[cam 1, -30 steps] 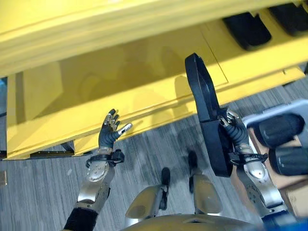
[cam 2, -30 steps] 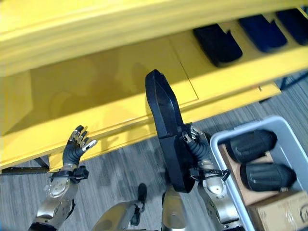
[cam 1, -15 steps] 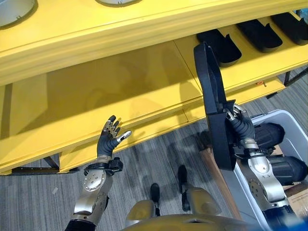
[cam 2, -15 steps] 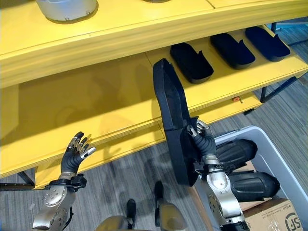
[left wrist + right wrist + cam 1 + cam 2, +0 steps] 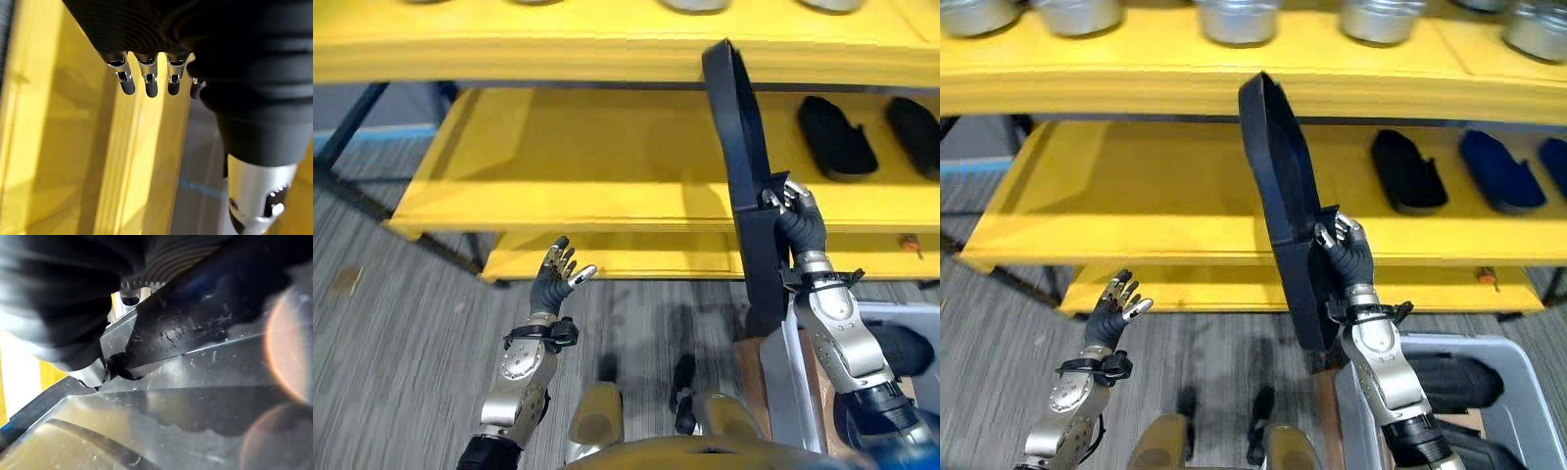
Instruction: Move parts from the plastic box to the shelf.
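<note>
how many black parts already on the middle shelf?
3 show: one right of the held part, a second further right, a third cut off at the edge. More may lie beyond.

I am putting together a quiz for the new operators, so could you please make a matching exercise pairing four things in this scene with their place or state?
Things:
1. long black part
2. left hand
3. metal bowls
4. grey box

Places or states:
A. on the top shelf
B. at the lower right
C. held upright in the right hand
D. open, holding nothing

Pairs: 1-C, 2-D, 3-A, 4-B
</note>
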